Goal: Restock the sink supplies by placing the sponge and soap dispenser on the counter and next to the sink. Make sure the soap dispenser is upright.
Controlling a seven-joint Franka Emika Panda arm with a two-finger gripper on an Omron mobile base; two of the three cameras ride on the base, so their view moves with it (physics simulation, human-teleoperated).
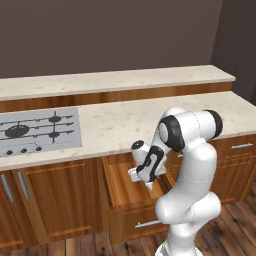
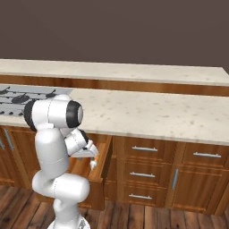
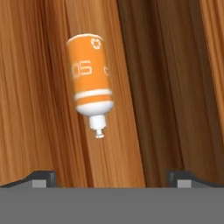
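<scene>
Starting at the far left of the left base view, the grey stovetop (image 1: 40, 131) sits set into the counter (image 1: 125, 125), with brown cabinet doors (image 1: 50, 200) beneath it. Further right, a wooden drawer (image 1: 125, 187) stands pulled out below the counter edge, and the white arm bends down over it so that the gripper (image 1: 142, 177) hangs just above the drawer's open top. The right base view shows the same drawer (image 2: 100, 163) from the other side, the gripper (image 2: 92, 162) poised at its front corner, and a row of closed drawers (image 2: 143, 172) with metal handles to the right.

In the hand view the soap dispenser (image 3: 89, 78) lies on its side on the wooden drawer floor (image 3: 175, 87), its pale pump nozzle pointing toward the gripper (image 3: 111, 177). The two dark fingertips (image 3: 41, 178) stand wide apart at the bottom, holding nothing, well short of the bottle, which lies between their lines.
</scene>
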